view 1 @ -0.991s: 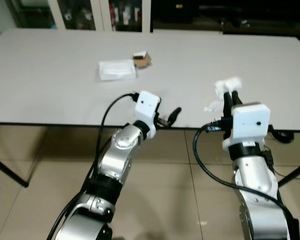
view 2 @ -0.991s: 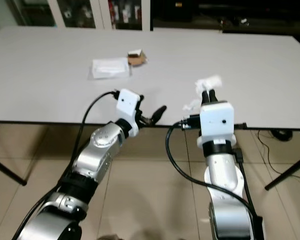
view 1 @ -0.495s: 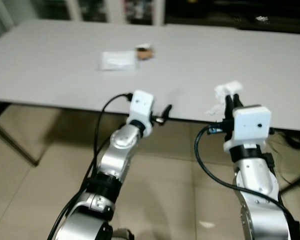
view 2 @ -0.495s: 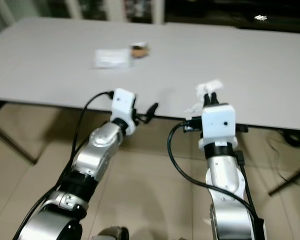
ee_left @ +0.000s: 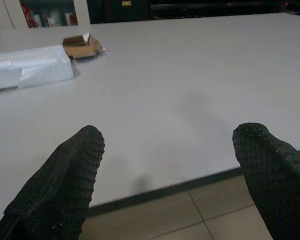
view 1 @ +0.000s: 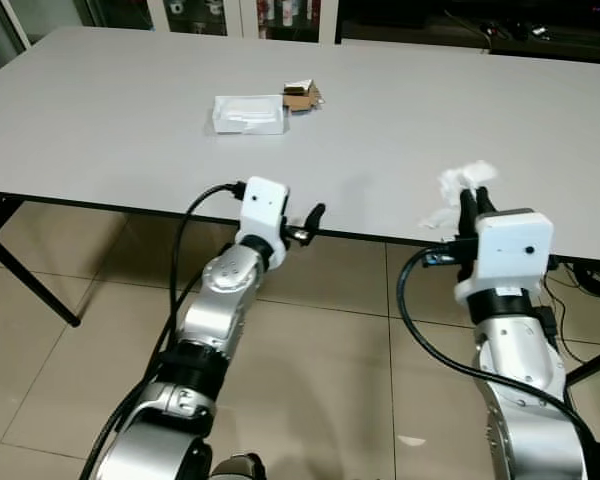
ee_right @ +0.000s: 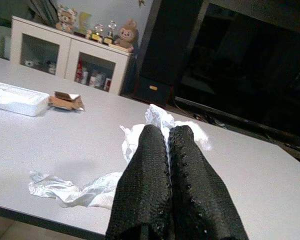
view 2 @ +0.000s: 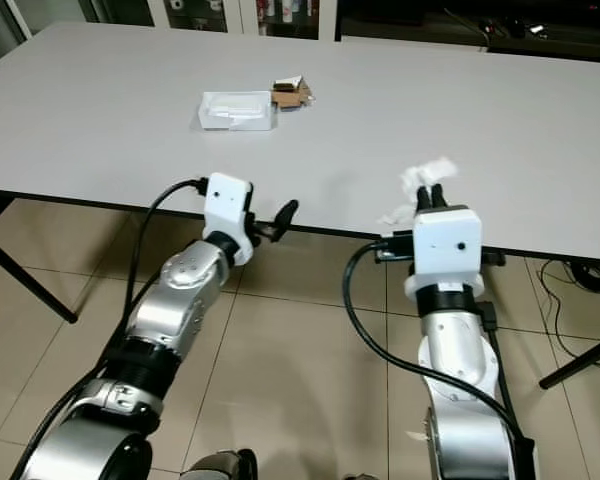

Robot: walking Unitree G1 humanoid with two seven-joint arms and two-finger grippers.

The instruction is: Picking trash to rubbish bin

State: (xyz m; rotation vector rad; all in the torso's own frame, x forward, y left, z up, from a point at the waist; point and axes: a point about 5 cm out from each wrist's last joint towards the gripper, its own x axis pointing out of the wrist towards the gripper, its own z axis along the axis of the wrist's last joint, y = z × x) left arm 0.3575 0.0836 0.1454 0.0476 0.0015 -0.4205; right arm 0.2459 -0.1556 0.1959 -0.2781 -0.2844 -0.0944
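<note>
A crumpled white tissue [view 1: 467,178] sits at the tips of my right gripper [view 1: 471,203], near the table's front edge. In the right wrist view the gripper's fingers [ee_right: 155,170] are pressed together, with the tissue [ee_right: 159,118] pinched between them and bulging behind. A crumpled clear wrapper [ee_right: 70,189] hangs from them. My left gripper [ee_left: 170,170] is open with nothing in it, at the table's front edge [view 1: 311,218]. Further back lie a white packet [view 1: 248,113] and a small brown cardboard box [view 1: 302,95].
The long grey table [view 1: 100,120] spans the view, with a black leg [view 1: 30,275] at the left over the tiled floor. Cabinets stand behind the table. A black cable [view 1: 585,275] lies on the floor at the right.
The whole view has shifted, so the camera has moved. Both grippers stay at the table's front edge. The right stays shut at the tissue, the left stays open.
</note>
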